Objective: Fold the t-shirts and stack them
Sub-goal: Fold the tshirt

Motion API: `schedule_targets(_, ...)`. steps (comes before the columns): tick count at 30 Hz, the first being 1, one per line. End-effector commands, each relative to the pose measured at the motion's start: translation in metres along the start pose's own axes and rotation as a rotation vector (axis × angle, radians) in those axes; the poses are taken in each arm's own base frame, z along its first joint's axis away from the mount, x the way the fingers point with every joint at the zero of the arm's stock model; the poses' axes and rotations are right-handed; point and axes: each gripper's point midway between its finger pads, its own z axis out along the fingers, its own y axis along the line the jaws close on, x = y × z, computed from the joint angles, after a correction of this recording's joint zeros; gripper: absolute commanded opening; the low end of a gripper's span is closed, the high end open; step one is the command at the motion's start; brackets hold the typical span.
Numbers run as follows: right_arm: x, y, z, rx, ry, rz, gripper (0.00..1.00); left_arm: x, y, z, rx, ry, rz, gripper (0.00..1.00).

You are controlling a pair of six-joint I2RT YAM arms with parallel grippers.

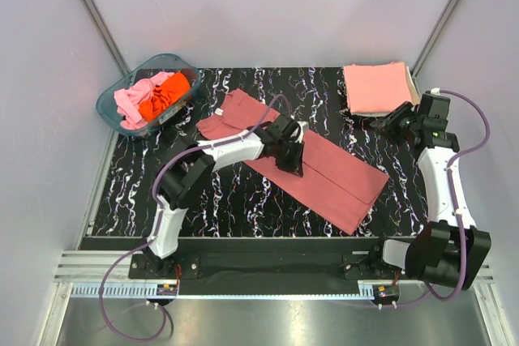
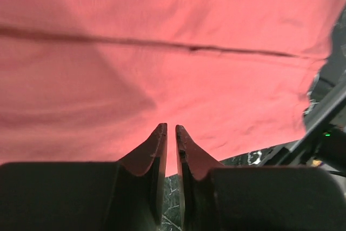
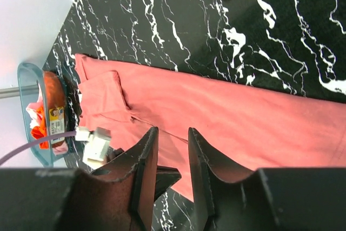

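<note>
My left pincer [image 1: 290,155] is hanging directly over the middle of the dusty brick-red cloth t-shirt [image 1: 340,176], jaws nearly together (whether cloth is pinched, I cannot tell). The shirt is lying as a long strip on the black white-veined marble table [image 1: 138,192], its long axis running diagonally, with the sleeves pointing far-left and the hem near-right. My right pincer [image 1: 395,121] is hanging off to the strip's right, released and empty.
</note>
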Motion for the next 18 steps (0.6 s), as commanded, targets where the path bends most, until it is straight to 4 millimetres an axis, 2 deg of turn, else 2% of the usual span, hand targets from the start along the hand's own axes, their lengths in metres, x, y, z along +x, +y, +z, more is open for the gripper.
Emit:
schedule_targets(1, -0.008, 0.018, -0.017, -0.054, -0.025, -0.039, 0.36, 0.007, 0.019, -0.003, -0.1, -0.019, -0.033, 0.16)
schedule_targets(3, -0.006, 0.017, -0.019, -0.053, -0.024, -0.038, 0.36, 0.014, 0.028, -0.007, -0.143, -0.01, -0.044, 0.16)
schedule_targets(4, -0.005, 0.017, -0.018, -0.053, -0.017, -0.041, 0.36, 0.026, 0.042, -0.01, -0.202, 0.015, -0.057, 0.16)
schedule_targets(6, -0.003, 0.016, -0.019, -0.051, -0.012, -0.046, 0.36, 0.036, 0.054, -0.02, -0.264, 0.021, -0.063, 0.16)
schedule_targets(7, -0.003, 0.016, -0.02, -0.05, -0.009, -0.048, 0.36, 0.051, 0.07, -0.023, -0.322, 0.045, -0.071, 0.16)
schedule_targets(9, 0.0, 0.013, -0.019, -0.043, 0.0, -0.047, 0.36, 0.059, 0.078, -0.033, -0.355, 0.041, -0.078, 0.16)
schedule_targets(10, 0.0, 0.015, -0.02, -0.05, 0.003, -0.049, 0.36, 0.072, 0.088, -0.036, -0.383, 0.065, -0.095, 0.16)
schedule_targets(12, 0.002, 0.014, -0.019, -0.053, 0.01, -0.047, 0.36, 0.078, 0.091, -0.047, -0.398, 0.055, -0.101, 0.16)
schedule_targets(13, 0.003, 0.015, -0.019, -0.058, 0.016, -0.043, 0.36, 0.088, 0.096, -0.052, -0.417, 0.066, -0.107, 0.16)
schedule_targets(15, 0.004, 0.015, -0.019, -0.061, 0.024, -0.043, 0.37, 0.083, 0.092, -0.068, -0.411, 0.036, -0.098, 0.16)
schedule_targets(18, 0.006, 0.015, -0.018, -0.063, 0.031, -0.043, 0.37, 0.054, 0.094, -0.093, -0.443, -0.048, -0.082, 0.19)
